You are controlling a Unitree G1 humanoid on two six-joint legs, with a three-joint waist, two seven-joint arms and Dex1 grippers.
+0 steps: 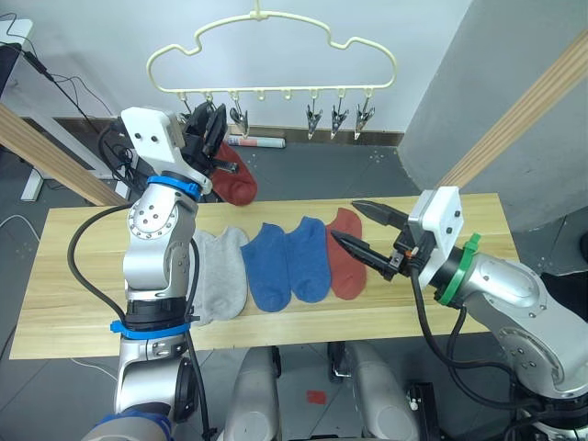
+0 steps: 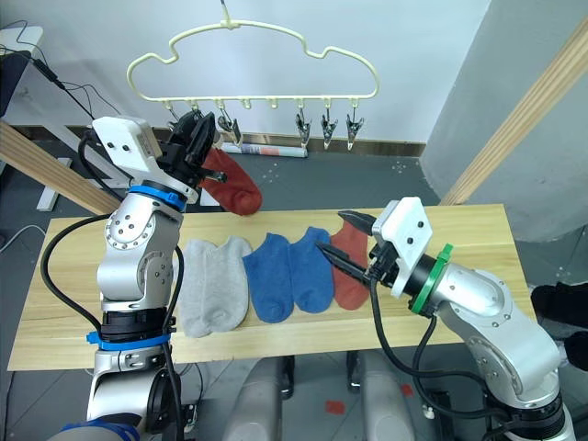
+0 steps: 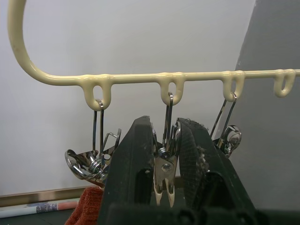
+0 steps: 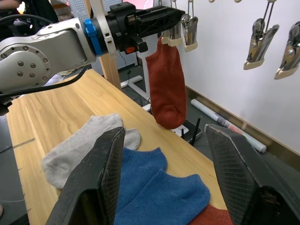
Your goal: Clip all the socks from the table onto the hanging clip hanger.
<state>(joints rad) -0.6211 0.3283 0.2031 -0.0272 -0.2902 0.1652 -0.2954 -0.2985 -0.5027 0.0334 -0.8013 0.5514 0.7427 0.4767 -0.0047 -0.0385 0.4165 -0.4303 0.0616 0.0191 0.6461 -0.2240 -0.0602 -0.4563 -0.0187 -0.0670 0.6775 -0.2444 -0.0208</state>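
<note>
While the left gripper (image 3: 164,154) is raised to the hanger (image 1: 276,55), its two fingers are closed on one metal clip (image 3: 164,180) under the bottom bar; a red sock (image 4: 166,89) hangs down from this place, just beside the gripper, and I cannot tell which clip holds it. On the table (image 1: 83,276) five socks lie in a row: two grey socks (image 1: 216,271) at the left, partly behind the left arm, then two blue socks (image 1: 289,262), then another red sock (image 1: 347,257) at the right end; they touch each other at their sides. Over this last sock hovers the right gripper (image 1: 354,225), its fingers wide apart and holding nothing; the lower finger is well above the red fabric. Behind the table is a white wall, and at its right a grey wall; two slanted wooden beams (image 1: 524,110) stand at the sides; on the grey floor below the hanger lies a rolled paper (image 1: 257,142), and cables (image 1: 55,83) run at the far left.
</note>
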